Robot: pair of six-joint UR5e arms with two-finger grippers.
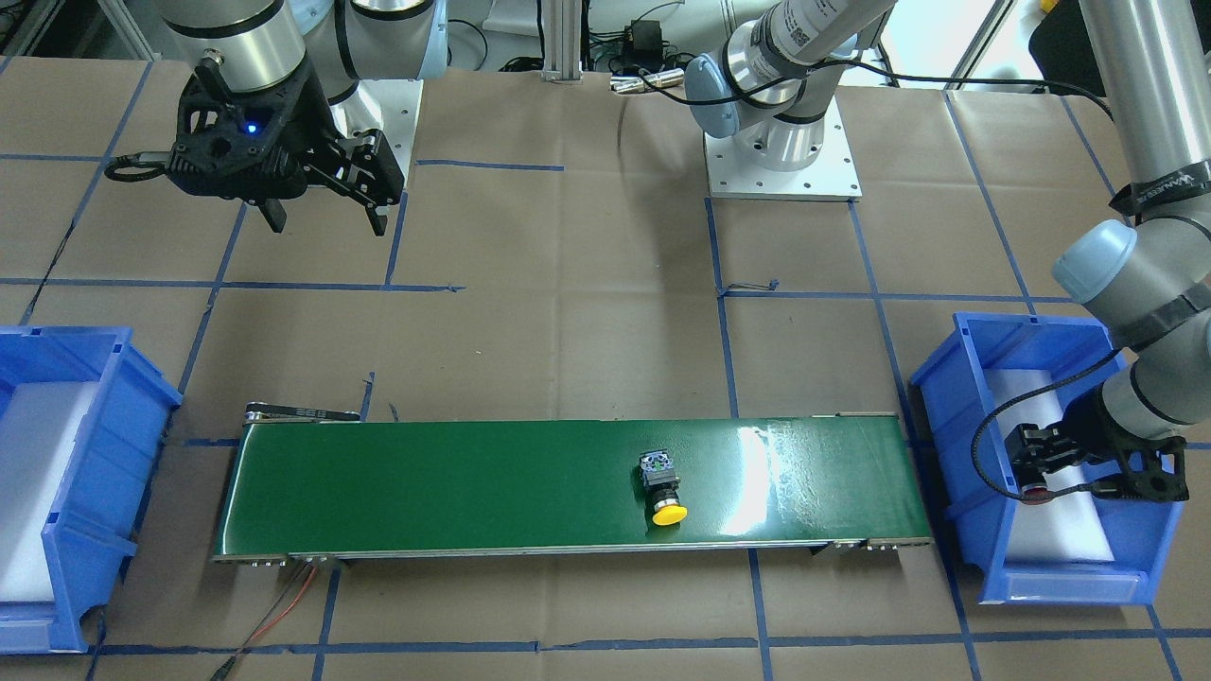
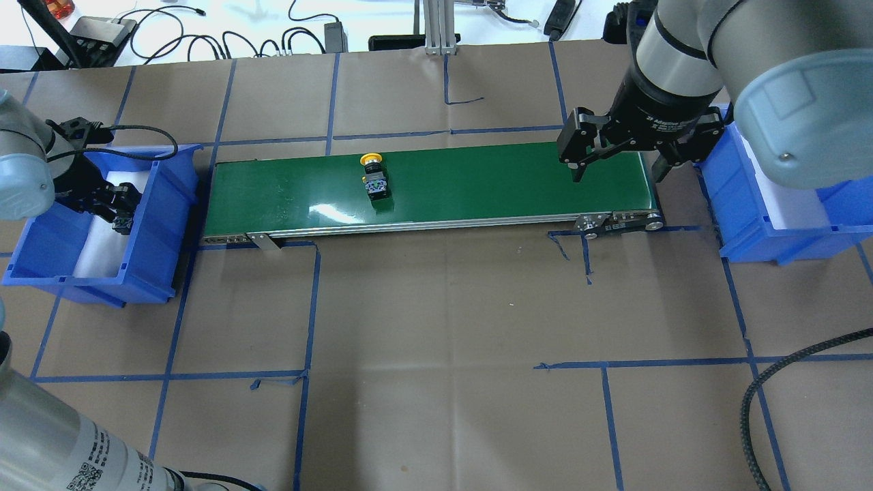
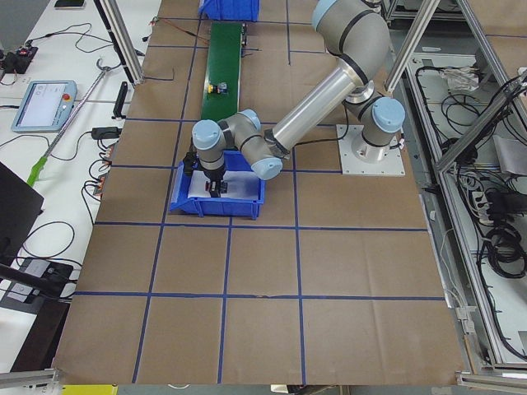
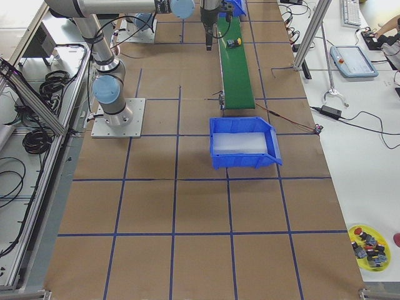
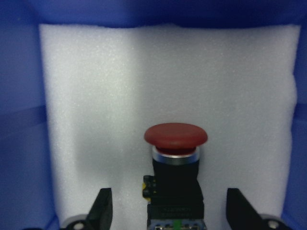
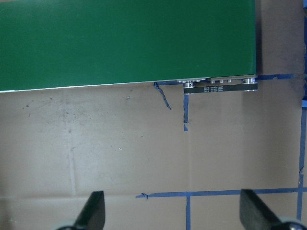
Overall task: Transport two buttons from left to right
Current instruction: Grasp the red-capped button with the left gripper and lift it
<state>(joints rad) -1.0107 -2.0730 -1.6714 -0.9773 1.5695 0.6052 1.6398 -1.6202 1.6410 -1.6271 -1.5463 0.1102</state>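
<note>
Front cam: left end effector (image 1: 1029, 468) is down in a blue bin (image 1: 951, 407), red button (image 1: 1037, 493) just below it. Yellow button (image 1: 665, 492) lies on the green belt (image 1: 426, 482), well apart from both end effectors. Right end effector (image 1: 326, 219) hangs over the desk (image 1: 568, 312), jaws spread, nothing held. Left wrist cam: red button sits between the parted fingers (image 5: 103, 211) on white foam (image 5: 144, 86), gap each side. Right wrist cam: belt's end just ahead of it.
</note>
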